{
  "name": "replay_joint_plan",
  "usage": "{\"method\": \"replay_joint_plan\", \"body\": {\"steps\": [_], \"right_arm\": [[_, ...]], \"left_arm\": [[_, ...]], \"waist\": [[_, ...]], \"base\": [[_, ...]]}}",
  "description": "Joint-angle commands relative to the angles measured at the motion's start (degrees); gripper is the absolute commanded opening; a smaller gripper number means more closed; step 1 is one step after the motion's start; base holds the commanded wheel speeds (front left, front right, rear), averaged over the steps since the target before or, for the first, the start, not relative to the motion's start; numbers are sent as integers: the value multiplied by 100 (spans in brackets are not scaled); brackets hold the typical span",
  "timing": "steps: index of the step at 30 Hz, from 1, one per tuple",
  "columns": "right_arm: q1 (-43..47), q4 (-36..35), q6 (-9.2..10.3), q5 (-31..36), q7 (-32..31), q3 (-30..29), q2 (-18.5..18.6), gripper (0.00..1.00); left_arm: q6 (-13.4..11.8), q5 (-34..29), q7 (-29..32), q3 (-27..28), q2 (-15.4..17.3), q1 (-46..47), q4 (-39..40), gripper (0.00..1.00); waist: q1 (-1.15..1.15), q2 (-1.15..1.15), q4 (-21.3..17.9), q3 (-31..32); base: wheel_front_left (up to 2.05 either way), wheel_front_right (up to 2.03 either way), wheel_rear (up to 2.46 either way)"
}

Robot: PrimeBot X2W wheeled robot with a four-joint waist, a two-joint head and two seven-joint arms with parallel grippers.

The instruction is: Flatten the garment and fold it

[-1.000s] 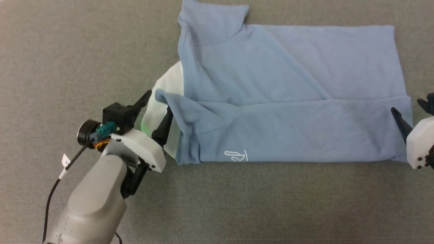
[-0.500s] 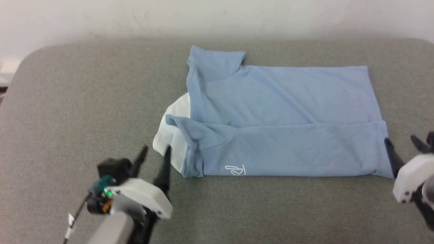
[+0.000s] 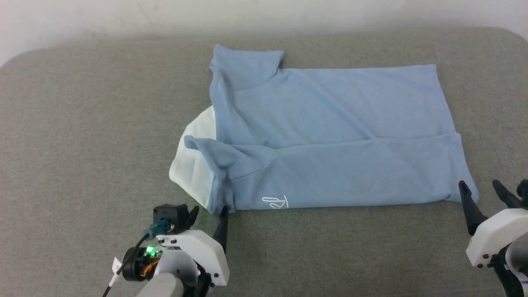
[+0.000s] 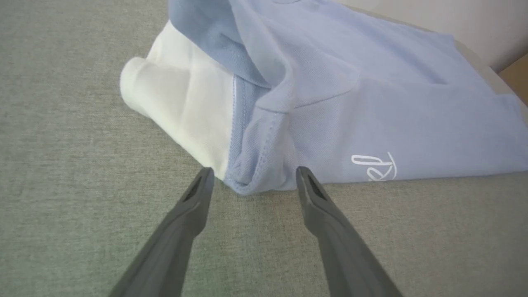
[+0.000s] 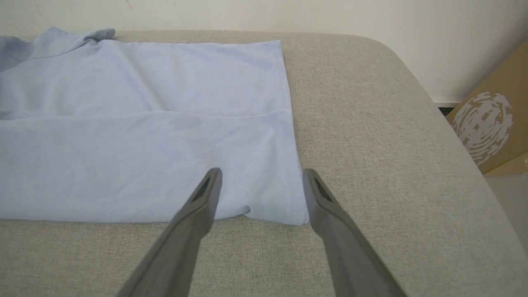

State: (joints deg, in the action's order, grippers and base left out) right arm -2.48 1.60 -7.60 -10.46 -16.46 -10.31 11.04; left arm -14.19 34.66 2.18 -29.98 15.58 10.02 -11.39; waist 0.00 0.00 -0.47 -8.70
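Right, here is the light-blue short-sleeved cotton shirt (image 3: 330, 136), lying across the middle of the grey woven-fabric tabletop (image 3: 82, 144). It is folded lengthwise, with its near strip turned over onto the rest. The white collar part (image 3: 194, 165) bulges out at the robot's left end, the straight hem lies at the right end, and 1 sleeve pokes out at the far left corner. The small white script logo (image 4: 373, 167) sits right on the near folded edge, close to the collar. Down at the lower left of the head view, the left gripper (image 3: 209, 211) stands with its 2 long dark fingers spread wide and nothing between them. Its wrist camera shows the tips straddling the near corner where white cloth meets blue; whether they touch the fabric I cannot tell. Over at the right, the right gripper (image 5: 260, 171) is also spread wide and empty. It is set at the near hem corner, 1 finger over the blue cloth and the other just beyond the hem edge, above bare tabletop. Behind the rounded table corner there is a pale wall (image 5: 288, 16), and a brown cardboard box (image 5: 491, 128) stands off to the side.
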Motion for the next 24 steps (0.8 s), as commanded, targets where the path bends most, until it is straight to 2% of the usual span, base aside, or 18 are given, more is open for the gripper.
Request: {"method": "replay_joint_plan", "body": {"steps": [1, 5, 9, 10, 11, 15, 20, 24], "right_arm": [[56, -127, 11, 27, -34, -21, -10, 100], [33, -285, 11, 21, -84, -49, -33, 100], [4, -317, 11, 9, -120, -36, 0, 100], [-5, -313, 11, 7, -130, -38, 8, 100], [-20, -300, 11, 3, -142, -46, 16, 100], [-42, -222, 11, 59, -190, -19, 140, 100], [-106, -19, 11, 94, -446, 48, 343, 100], [-341, 439, 11, 86, -720, 120, 486, 100]], "left_arm": [[-146, -118, 77, -2, 34, 175, -120, 100], [-366, -271, 130, 12, 55, 372, -349, 100], [-426, -256, 411, -63, 62, 394, -665, 100], [-389, -229, 601, -137, 77, 368, -754, 20], [-335, -194, 727, -191, 83, 350, -795, 0], [-231, -100, 725, -208, 63, 282, -765, 0], [-185, -109, 277, -130, 63, 193, -508, 0], [-180, -174, 21, -119, 76, 179, -176, 0]], "waist": [[0, 0, -183, -313], [0, 0, -248, -517], [0, 0, -256, -604], [0, 0, -252, -601], [0, 0, -243, -584], [0, 0, -173, -478], [0, 0, 33, -270], [0, 0, 166, -249]], "base": [[0, 0, 0], [0, 0, 0], [0, 0, 0], [0, 0, 0], [0, 0, 0], [0, 0, 0], [0, 0, 0], [0, 0, 0]]}}
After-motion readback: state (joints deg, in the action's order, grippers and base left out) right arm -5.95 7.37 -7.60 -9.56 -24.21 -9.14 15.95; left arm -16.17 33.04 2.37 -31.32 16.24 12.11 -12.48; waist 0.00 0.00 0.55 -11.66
